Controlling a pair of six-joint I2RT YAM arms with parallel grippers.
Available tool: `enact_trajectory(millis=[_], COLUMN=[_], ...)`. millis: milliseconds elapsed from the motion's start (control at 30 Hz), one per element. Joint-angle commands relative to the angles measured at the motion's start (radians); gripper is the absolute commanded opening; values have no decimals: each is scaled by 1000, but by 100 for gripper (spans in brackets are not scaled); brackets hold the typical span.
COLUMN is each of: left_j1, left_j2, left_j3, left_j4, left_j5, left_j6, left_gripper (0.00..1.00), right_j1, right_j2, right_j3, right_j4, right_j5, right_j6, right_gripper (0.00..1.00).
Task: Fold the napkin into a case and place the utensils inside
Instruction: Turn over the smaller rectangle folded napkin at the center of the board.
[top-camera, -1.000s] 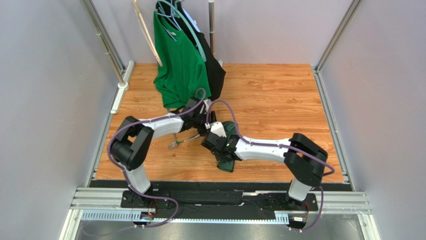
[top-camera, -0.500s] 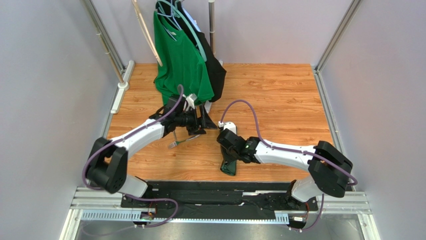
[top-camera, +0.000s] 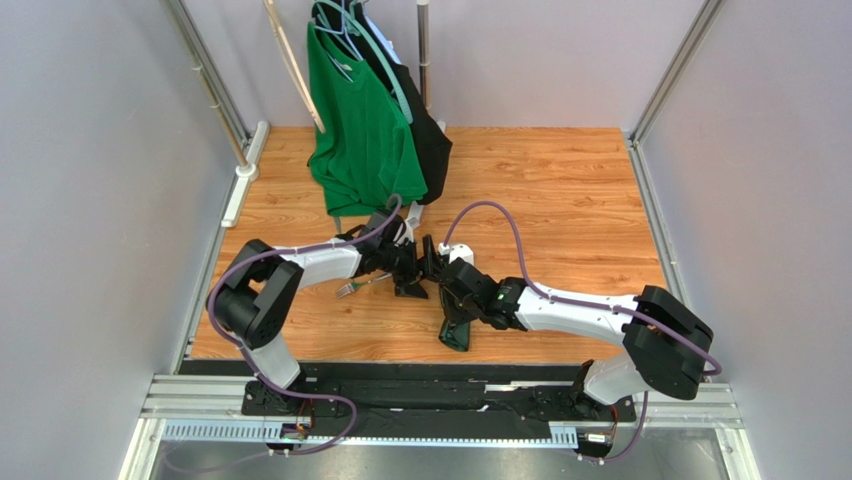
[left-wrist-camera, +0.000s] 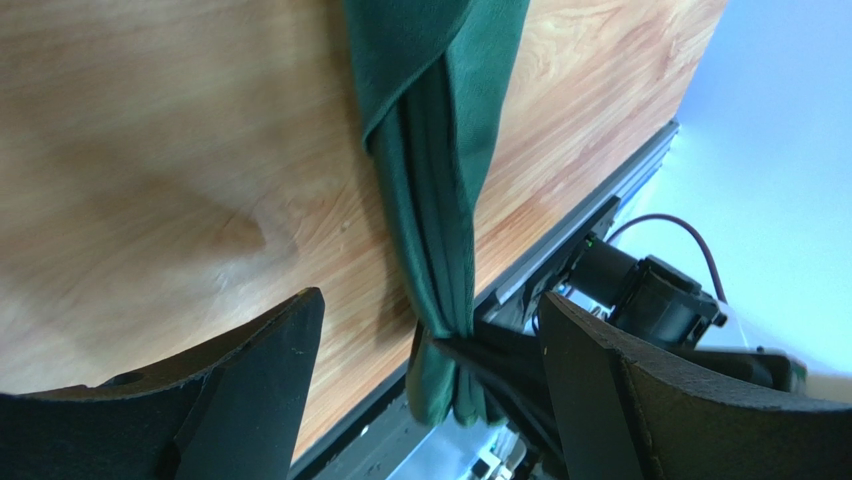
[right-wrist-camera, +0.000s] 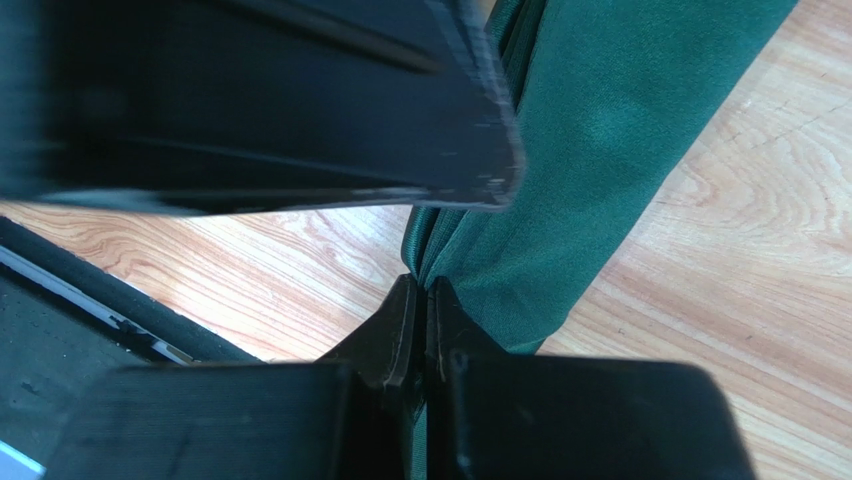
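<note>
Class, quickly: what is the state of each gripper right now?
Left gripper: open, holding nothing.
Right gripper: shut on the dark green napkin, at its edge.

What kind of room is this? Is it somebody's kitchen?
Probably a robot lab booth, not a kitchen: a wooden table boxed in by grey walls, with a left arm and right arm bolted at its edge.

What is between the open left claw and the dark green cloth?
Nothing visible. The napkin shows right between the open left gripper's fingers. The right gripper pinches the napkin's folded edge close by.
</note>
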Motion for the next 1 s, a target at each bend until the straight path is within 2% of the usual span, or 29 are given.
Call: enact_trajectory(millis=[0, 133, 333, 367, 433, 467, 533, 667, 767, 967], left_j1=[-24, -41, -58, -56, -56, -58, -56, -56, -58, -56], left_j2=[49, 118, 150, 150, 149, 149, 141, 121, 95, -6], left_j3=[57, 106, 178, 180, 192, 193, 197, 213, 226, 243], left_j4=[11, -12, -84, -87, -110, -128, -139, -219, -281, -432], left_j5=[-40, -66, -158, -168, -192, -200, -223, -276, -321, -439], left_j6=[-42, -33, 26, 39, 56, 70, 82, 133, 162, 214], left_gripper=[87, 84, 70, 64, 59, 49, 41, 10, 0, 0], right_j1=[-5, -8, -16, -16, -17, -17, -17, -17, -16, -2], right_j2=[-52, -64, -74, -74, -74, -69, -63, -64, -66, -46], right_j3=[-4, -12, -44, -52, -63, -63, -64, -63, -57, -51], right_j4=[70, 76, 115, 124, 153, 158, 174, 190, 202, 302], right_j5=[-2, -4, -25, -30, -44, -47, -62, -77, -102, -209], right_j6=[-19, -30, -39, -41, -42, -42, -45, -42, -24, 48], right_gripper=[0, 0, 0, 0, 0, 0, 0, 0, 0, 0])
